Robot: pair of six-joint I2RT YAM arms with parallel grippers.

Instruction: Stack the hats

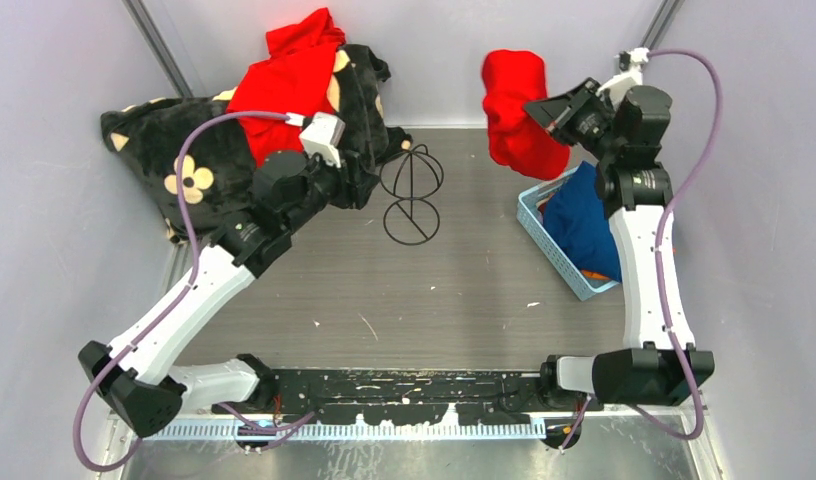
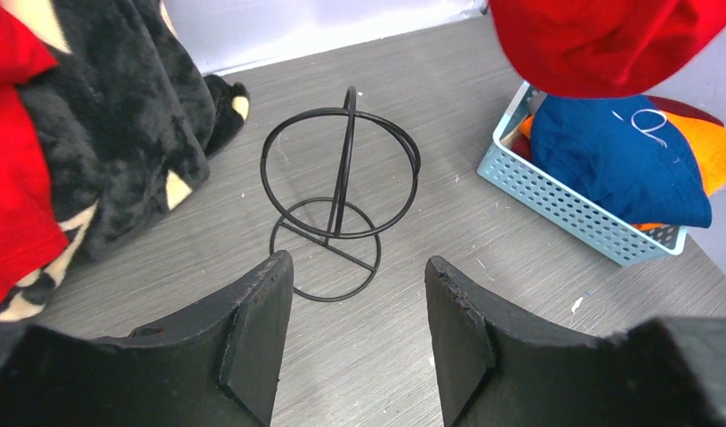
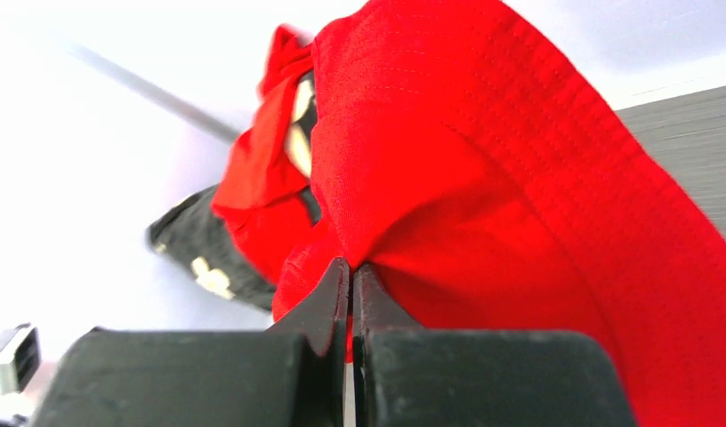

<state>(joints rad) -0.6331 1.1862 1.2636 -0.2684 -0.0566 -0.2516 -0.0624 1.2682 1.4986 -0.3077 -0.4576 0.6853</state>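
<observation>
Right hand pinches the soft red hat aloft near a perforated basket holding a blue hat and an orange hat; left hand gapes wide before a round wire stand.

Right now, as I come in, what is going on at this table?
The right hand is shut on a red hat and holds it in the air near the pale blue basket. A blue hat and an orange hat lie in that basket. The left hand is open and empty, facing the black wire stand, which bears no hat.
</observation>
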